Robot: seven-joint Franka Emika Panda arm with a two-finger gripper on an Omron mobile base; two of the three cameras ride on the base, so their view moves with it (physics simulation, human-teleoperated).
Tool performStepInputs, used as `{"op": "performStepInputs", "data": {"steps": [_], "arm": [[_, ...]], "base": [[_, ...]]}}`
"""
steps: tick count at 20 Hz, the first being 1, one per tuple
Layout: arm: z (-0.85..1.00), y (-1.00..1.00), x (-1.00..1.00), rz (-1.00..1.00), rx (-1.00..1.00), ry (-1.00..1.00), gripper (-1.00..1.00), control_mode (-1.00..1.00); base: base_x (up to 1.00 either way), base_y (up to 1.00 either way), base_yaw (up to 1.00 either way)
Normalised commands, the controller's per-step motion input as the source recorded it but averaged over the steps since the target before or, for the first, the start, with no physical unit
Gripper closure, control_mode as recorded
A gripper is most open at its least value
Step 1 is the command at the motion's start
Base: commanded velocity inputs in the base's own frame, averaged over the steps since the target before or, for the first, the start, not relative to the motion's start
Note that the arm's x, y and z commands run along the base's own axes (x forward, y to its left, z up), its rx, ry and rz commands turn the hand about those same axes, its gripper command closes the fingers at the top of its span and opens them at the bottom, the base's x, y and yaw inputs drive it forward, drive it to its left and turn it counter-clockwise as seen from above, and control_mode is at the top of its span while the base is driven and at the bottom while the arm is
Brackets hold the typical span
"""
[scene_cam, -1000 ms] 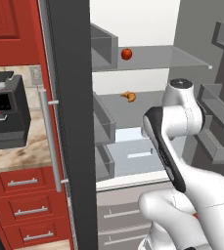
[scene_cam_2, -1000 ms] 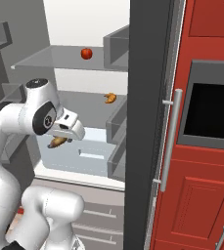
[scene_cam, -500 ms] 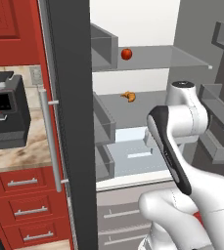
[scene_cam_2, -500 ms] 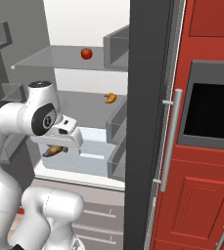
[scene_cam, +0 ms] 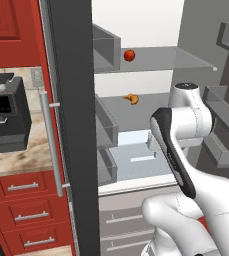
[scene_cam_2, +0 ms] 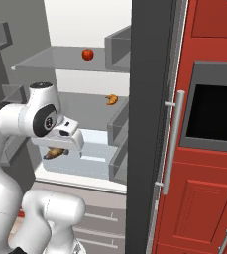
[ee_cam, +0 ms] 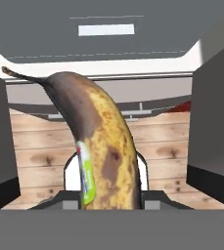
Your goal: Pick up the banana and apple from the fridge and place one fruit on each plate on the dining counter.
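Fridge open: claw pinching the banana, apple on the upper shelf, about midway back; no fruit plated yet, judging by this.

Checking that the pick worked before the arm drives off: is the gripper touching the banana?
Touching. In the hand view the banana rises from between the fingers of the gripper, pinched at its lower end.

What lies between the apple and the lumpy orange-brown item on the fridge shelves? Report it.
Left base view: the apple sits on the upper glass shelf; that shelf's pane and bare white back wall separate it from the orange-brown item on the shelf below.
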Motion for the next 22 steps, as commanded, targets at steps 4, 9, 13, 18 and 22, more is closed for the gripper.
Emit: {"op": "performStepInputs", "data": {"steps": [4, 9, 13, 18, 22], "arm": [[0.0, 0.0, 0.0, 0.0, 0.0, 0.0, 1.0, 1.0], [0.0, 0.0, 0.0, 0.0, 0.0, 0.0, 1.0, 1.0], [0.0, 0.0, 0.0, 0.0, 0.0, 0.0, 1.0, 1.0], [0.0, 0.0, 0.0, 0.0, 0.0, 0.0, 1.0, 1.0], [0.0, 0.0, 0.0, 0.0, 0.0, 0.0, 1.0, 1.0]], "base": [[-0.69, -0.01, -0.03], [-0.61, -0.07, -0.06], [-0.21, -0.02, 0.06], [-0.73, -0.03, 0.33], [-0.48, -0.18, 0.58]]}}
